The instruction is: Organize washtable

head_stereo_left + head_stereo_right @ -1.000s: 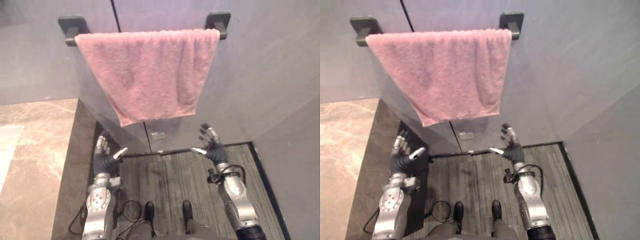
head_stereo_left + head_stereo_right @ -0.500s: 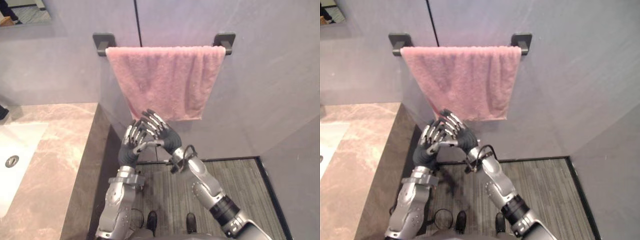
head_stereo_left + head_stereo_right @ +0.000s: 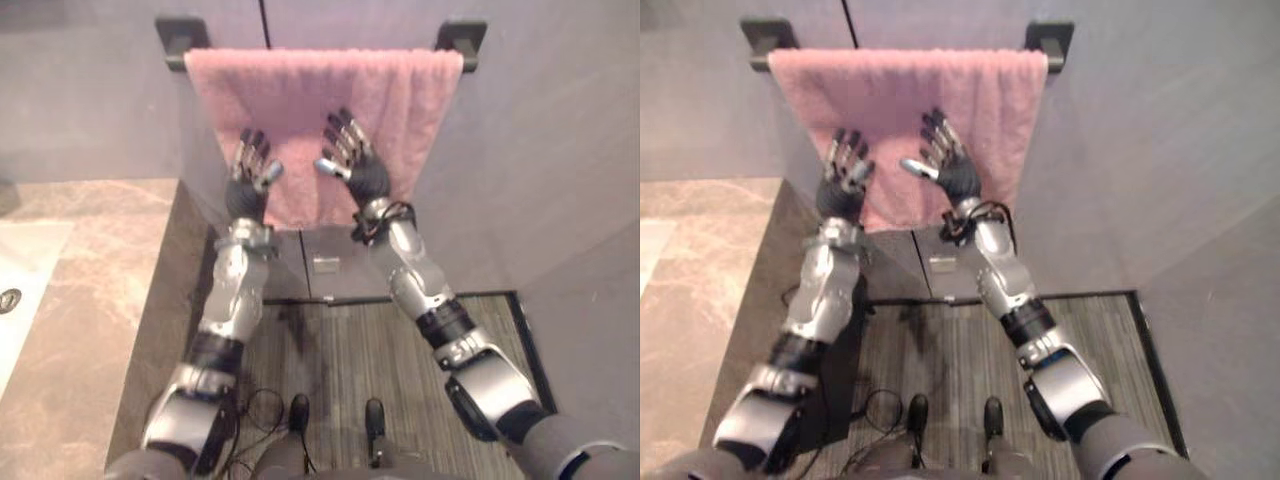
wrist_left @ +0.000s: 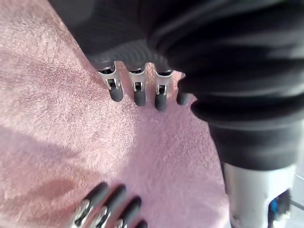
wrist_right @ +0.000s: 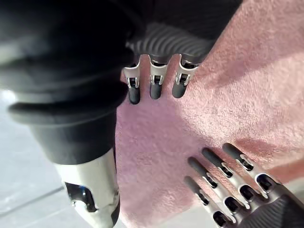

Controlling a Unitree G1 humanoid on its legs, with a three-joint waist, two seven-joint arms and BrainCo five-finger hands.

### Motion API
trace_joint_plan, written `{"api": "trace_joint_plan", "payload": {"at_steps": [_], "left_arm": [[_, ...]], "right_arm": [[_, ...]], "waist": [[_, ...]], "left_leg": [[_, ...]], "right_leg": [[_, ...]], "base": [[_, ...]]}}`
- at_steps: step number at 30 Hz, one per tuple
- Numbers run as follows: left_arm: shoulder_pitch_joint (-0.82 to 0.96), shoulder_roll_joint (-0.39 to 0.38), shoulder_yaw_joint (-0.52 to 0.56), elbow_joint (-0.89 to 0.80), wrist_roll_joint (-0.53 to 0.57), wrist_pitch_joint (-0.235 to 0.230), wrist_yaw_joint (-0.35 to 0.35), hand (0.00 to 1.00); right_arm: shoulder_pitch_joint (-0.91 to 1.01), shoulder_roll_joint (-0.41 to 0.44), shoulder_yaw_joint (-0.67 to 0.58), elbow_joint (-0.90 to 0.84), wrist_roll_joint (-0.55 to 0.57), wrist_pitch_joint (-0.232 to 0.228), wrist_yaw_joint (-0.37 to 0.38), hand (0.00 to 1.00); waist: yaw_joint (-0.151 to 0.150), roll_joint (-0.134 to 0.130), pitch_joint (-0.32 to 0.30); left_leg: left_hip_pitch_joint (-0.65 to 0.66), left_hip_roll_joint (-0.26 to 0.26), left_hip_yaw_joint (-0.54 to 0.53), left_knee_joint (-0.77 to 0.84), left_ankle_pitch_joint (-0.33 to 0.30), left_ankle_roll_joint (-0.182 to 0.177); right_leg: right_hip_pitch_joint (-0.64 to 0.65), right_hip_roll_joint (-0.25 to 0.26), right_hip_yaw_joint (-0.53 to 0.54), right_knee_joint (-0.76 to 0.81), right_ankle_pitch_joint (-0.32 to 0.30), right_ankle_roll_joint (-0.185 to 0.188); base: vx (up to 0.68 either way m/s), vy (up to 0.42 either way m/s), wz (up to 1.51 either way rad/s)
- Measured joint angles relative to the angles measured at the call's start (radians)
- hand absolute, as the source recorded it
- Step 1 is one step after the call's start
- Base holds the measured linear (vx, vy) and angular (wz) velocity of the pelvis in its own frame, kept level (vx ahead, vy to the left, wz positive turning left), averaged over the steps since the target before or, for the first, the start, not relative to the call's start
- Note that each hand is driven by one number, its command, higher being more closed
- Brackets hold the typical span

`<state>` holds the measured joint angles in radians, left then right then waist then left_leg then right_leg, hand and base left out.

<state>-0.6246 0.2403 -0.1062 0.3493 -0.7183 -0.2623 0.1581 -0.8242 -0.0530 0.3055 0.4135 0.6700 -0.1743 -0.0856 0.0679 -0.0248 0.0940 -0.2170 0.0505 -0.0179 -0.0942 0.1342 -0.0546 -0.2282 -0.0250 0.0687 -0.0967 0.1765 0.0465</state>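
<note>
Left eye view, read from left to right with the pink towel [image 3: 300, 100] as the landmark. Far to the left of the towel and lower down lies a white basin [image 3: 25, 265], set into the brown marbled worktop [image 3: 95, 300]. The worktop's edge ends just short of the towel's left side.

The towel hangs spread over a dark rail. One wall bracket [image 3: 181, 35] stands at its upper left corner and the other bracket [image 3: 462, 38] at its upper right.

In front of the towel's lower left part is the left robot hand [image 3: 248, 182]. It is raised with its fingers [image 4: 135, 90] straight and slightly spread, and it holds nothing. In the wrist view the dark tips lie against the pink cloth, though whether they press it cannot be told.

The right robot hand [image 3: 352, 165] is just to the right of it, before the middle of the towel. It is likewise open with its fingers [image 5: 152, 83] extended, and it grips nothing. A strip of towel shows between the two hands, which are apart.

Below the towel lies grey striped floor [image 3: 340, 350].
</note>
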Motion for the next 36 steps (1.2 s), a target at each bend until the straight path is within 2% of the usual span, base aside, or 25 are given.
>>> {"api": "trace_joint_plan", "payload": {"at_steps": [5,9,15,21,25,29,36], "left_arm": [[-0.132,0.005,0.044,0.134,-0.095,-0.021,0.031,0.00],[-0.170,0.021,0.081,0.179,-0.139,-0.030,0.045,0.00],[-0.195,0.045,0.120,0.205,-0.135,-0.031,0.048,0.00],[-0.200,0.087,0.132,0.251,-0.083,-0.016,0.059,0.00],[-0.178,0.106,0.170,0.271,-0.039,0.001,0.061,0.00],[-0.123,0.117,0.201,0.272,-0.013,0.014,0.060,0.00],[0.037,0.117,0.304,0.266,0.018,0.025,0.057,0.00]], "right_arm": [[-0.030,0.017,-0.027,0.000,0.009,-0.014,-0.030,0.00],[-0.046,0.027,-0.034,0.000,0.029,-0.016,-0.045,0.00],[0.001,0.025,-0.030,-0.065,0.031,-0.019,-0.042,0.00],[0.152,0.008,-0.035,-0.174,0.031,-0.032,-0.016,0.00],[0.247,-0.016,-0.119,-0.234,0.026,-0.045,-0.002,0.00],[0.329,-0.051,-0.221,-0.285,0.016,-0.064,-0.005,0.00],[0.416,-0.086,-0.377,-0.286,-0.015,-0.066,-0.028,0.00]], "waist": [[-0.004,-0.001,0.046],[-0.026,-0.003,0.070],[-0.030,-0.009,0.092],[-0.037,-0.011,0.094],[-0.054,-0.011,0.094],[-0.056,-0.011,0.094],[-0.056,-0.010,0.094]], "left_leg": [[-0.014,0.004,0.020,0.000,0.004,-0.003],[-0.020,0.003,0.025,0.000,0.004,-0.003],[-0.029,0.002,0.050,0.000,0.004,-0.003],[-0.029,0.004,0.060,0.000,0.004,-0.003],[-0.028,0.004,0.062,-0.001,0.004,-0.003],[-0.027,0.005,0.062,-0.002,0.004,-0.003],[-0.019,0.004,0.063,0.000,0.003,-0.002]], "right_leg": [[-0.022,0.009,0.018,0.000,0.005,-0.004],[-0.031,0.009,0.023,0.000,0.005,-0.004],[-0.052,0.009,0.048,0.000,0.015,-0.003],[-0.058,0.010,0.065,0.000,0.018,-0.003],[-0.059,0.007,0.069,0.000,0.018,-0.002],[-0.060,0.007,0.072,0.000,0.021,0.001],[-0.053,0.007,0.073,0.000,0.021,0.001]], "base": [[0.04,0.024,-0.11],[0.04,0.042,-0.04],[0.03,0.051,-0.12],[0.04,0.050,-0.06],[0.06,0.061,-0.02],[0.08,0.056,-0.04],[0.10,0.057,-0.01]]}}
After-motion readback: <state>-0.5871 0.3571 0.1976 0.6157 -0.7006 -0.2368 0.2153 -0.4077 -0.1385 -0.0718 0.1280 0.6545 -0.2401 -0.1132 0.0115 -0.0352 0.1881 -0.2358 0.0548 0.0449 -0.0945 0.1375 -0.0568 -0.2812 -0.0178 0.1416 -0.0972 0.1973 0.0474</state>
